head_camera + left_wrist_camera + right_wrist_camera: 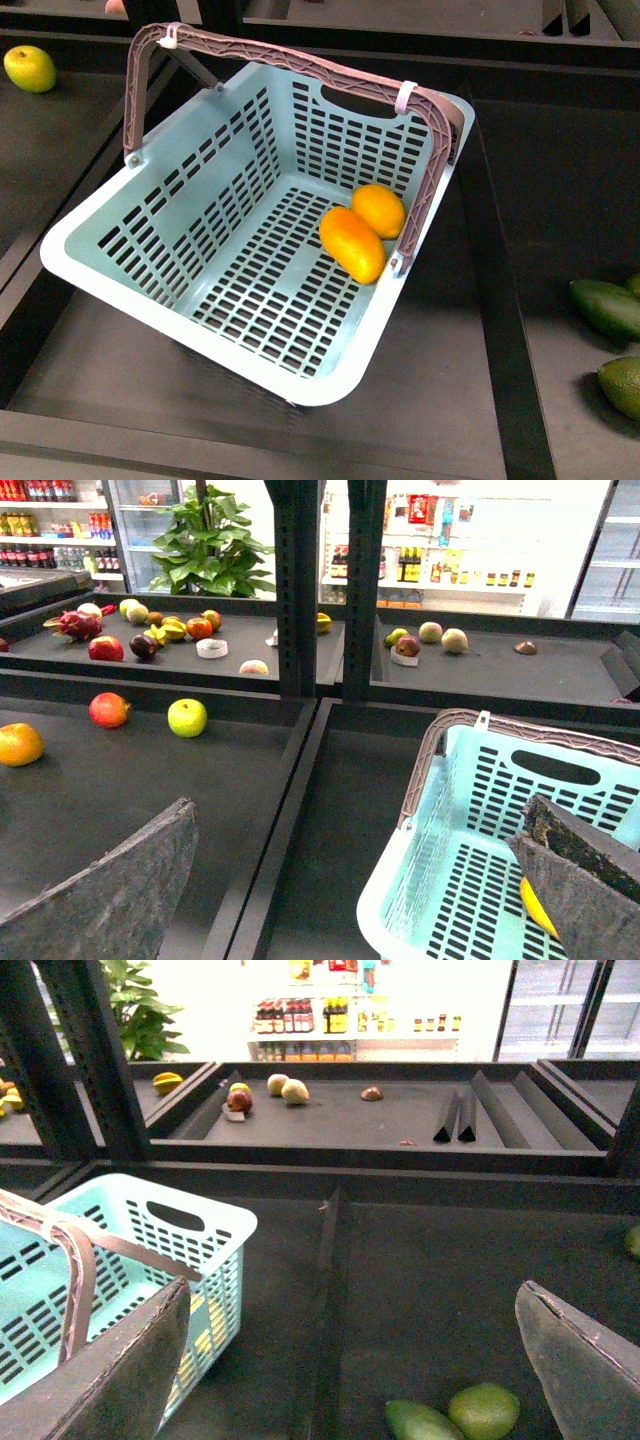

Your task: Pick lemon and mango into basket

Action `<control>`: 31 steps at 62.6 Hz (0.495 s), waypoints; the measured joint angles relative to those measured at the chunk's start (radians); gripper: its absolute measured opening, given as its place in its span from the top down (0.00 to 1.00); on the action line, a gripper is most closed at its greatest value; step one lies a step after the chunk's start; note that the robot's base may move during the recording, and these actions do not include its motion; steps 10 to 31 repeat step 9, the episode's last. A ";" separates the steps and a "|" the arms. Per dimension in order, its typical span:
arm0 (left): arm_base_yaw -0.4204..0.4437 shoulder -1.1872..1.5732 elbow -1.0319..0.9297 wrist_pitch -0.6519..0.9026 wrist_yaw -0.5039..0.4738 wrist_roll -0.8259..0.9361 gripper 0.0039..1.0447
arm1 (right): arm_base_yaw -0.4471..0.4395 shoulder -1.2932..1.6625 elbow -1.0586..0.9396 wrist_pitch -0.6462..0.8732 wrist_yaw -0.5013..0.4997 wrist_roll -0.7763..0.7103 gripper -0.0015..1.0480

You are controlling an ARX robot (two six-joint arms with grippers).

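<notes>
While both hands gape empty, round lemon (pixel 379 209) touches longer orange mango (pixel 352 243) inside turquoise basket (pixel 120 200).

basket (pixel 150 250) open above, handle (pixel 300 62) rearward

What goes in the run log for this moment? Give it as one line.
lemon: in basket | mango: in basket, touching lemon | left gripper: open, empty | right gripper: open, empty

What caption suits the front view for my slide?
Lemon and mango lie touching inside the turquoise basket.
</notes>
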 joint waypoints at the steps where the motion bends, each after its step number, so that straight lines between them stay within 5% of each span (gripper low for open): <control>1: 0.000 0.000 0.000 0.000 0.000 0.000 0.06 | 0.000 0.000 0.000 0.000 0.000 0.000 0.08; 31: 0.000 0.000 0.000 0.000 0.000 0.000 0.06 | 0.000 0.000 0.000 0.000 0.000 0.000 0.08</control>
